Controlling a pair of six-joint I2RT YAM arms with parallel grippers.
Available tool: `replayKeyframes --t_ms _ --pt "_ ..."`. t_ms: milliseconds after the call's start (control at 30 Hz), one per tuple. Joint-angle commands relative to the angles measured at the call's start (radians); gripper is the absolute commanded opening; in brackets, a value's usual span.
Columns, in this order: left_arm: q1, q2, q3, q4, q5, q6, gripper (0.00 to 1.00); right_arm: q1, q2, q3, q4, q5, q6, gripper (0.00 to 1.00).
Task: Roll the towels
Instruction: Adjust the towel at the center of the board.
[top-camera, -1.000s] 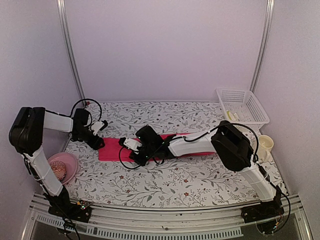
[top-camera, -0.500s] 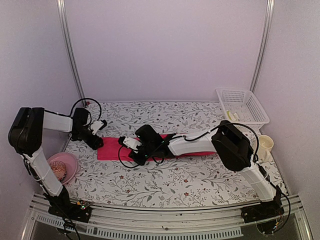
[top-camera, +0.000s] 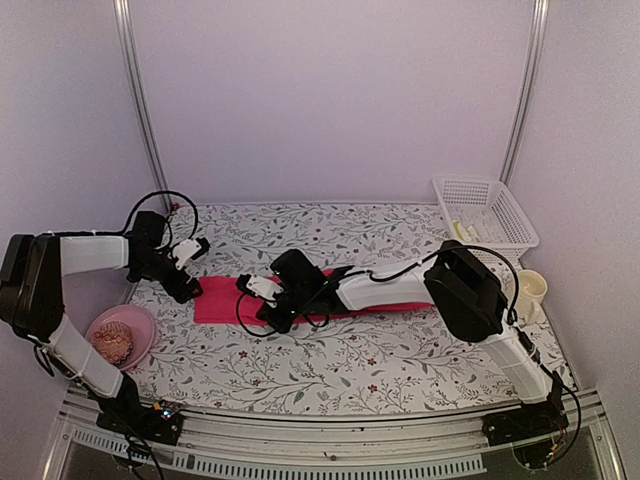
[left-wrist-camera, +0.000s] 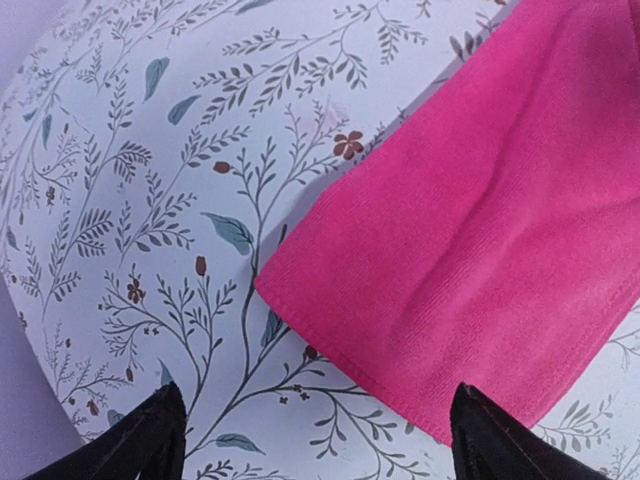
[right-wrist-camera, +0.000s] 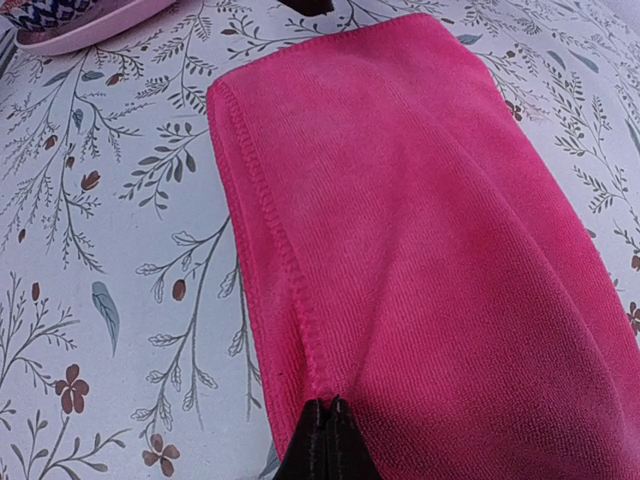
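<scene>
A bright pink towel (top-camera: 222, 302) lies as a long folded strip across the middle of the floral table (top-camera: 330, 360). My right gripper (top-camera: 264, 298) is shut on its near hem, a little in from the left end; in the right wrist view the fingertips (right-wrist-camera: 325, 432) pinch the stitched edge of the pink towel (right-wrist-camera: 420, 230), which puckers there. My left gripper (top-camera: 188, 283) hovers at the towel's left end, open. Its dark fingertips (left-wrist-camera: 150, 440) stand wide apart over the table and a corner of the pink towel (left-wrist-camera: 480, 230), holding nothing.
A pink bowl (top-camera: 140, 322) with a patterned thing inside sits at the front left, its rim (right-wrist-camera: 70, 35) showing in the right wrist view. At the back right a white basket (top-camera: 490, 205) holds pale yellowish things. A cream cup (top-camera: 531, 290) stands in front of it.
The left gripper's jaws have spread wider and the left arm has drawn back to the left. The right gripper's jaws have closed on the towel's hem.
</scene>
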Motion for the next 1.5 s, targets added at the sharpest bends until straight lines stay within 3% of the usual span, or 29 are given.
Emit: replayKeyframes --t_ms 0,367,800,1100,1267,1467 --pt "-0.008 -0.028 -0.043 -0.058 0.05 0.057 0.92 0.006 -0.069 0.034 -0.016 -0.043 0.029 0.03" --pt "-0.022 -0.04 -0.087 -0.085 0.06 0.114 0.87 0.006 -0.076 0.058 -0.06 -0.053 0.032 0.03" --pt "-0.021 0.015 -0.049 -0.084 0.005 0.065 0.84 0.022 -0.035 0.061 -0.131 -0.016 0.003 0.04" --pt "-0.021 0.028 0.006 -0.095 0.022 0.01 0.85 0.026 -0.05 0.053 -0.149 -0.027 -0.004 0.31" --pt "-0.02 0.036 0.023 -0.105 0.029 -0.009 0.86 0.013 -0.139 0.014 -0.157 0.017 0.003 0.32" --pt "-0.023 0.072 0.006 -0.09 0.002 -0.02 0.86 -0.088 -0.269 -0.099 -0.158 0.217 0.105 0.32"
